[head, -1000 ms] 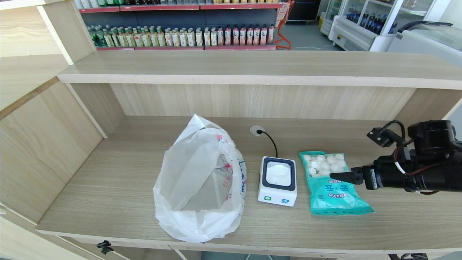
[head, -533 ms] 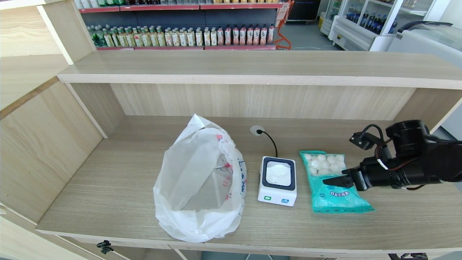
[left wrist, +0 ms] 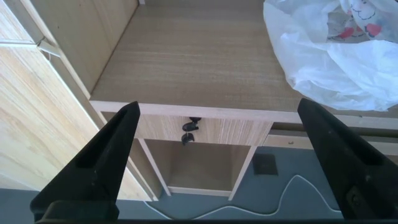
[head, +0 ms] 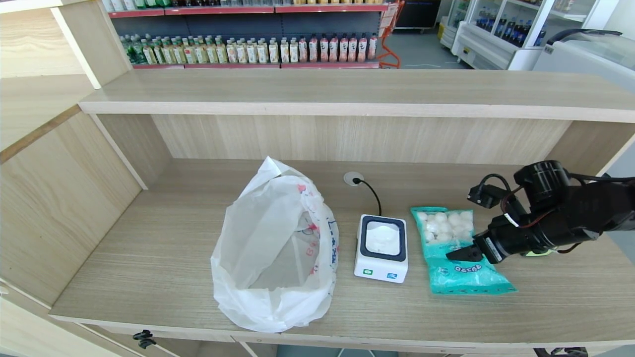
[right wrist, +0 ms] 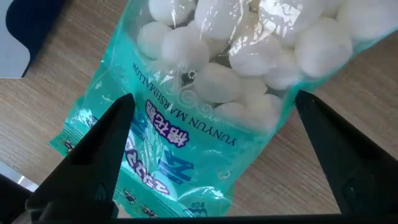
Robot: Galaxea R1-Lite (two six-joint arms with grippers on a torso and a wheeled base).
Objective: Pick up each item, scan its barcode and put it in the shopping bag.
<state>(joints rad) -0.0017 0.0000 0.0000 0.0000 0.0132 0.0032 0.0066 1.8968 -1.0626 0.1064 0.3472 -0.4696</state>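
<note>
In the head view, the wooden counter [head: 149, 258] carries three things in a row. The scanner [head: 381, 248] sits near the middle, window up. Its black cable [head: 373, 194] runs toward 12 o'clock to a round grommet [head: 353, 178]. At the scanner's 9 o'clock, just beside it, the white shopping bag [head: 268, 258] stands with its mouth open. At the scanner's 3 o'clock, a teal packet of white balls [head: 464, 277] lies flat on the wood, with its long side running from 12 to 6 and its clear window at the 12 o'clock end. The right gripper [head: 459, 254] comes in from 3 o'clock with its dark tip over the middle of the packet; I cannot tell from here whether it touches

In the left wrist view, the left gripper [left wrist: 217, 165] hangs out past the counter's front edge. Its fingers [left wrist: 102, 165] are spread wide with nothing between them. Beyond it are the counter's edge, a small black latch [left wrist: 189, 127] beneath that edge, and part of the shopping bag [left wrist: 329, 56] resting on the wood

In the right wrist view, the right gripper [right wrist: 211, 158] sits close above the packet [right wrist: 205, 87]. Its fingers [right wrist: 93, 155] are spread wide, and the packet lies across the gap between them, unpinched. A corner of the scanner [right wrist: 12, 31] shows beside the packet
</note>
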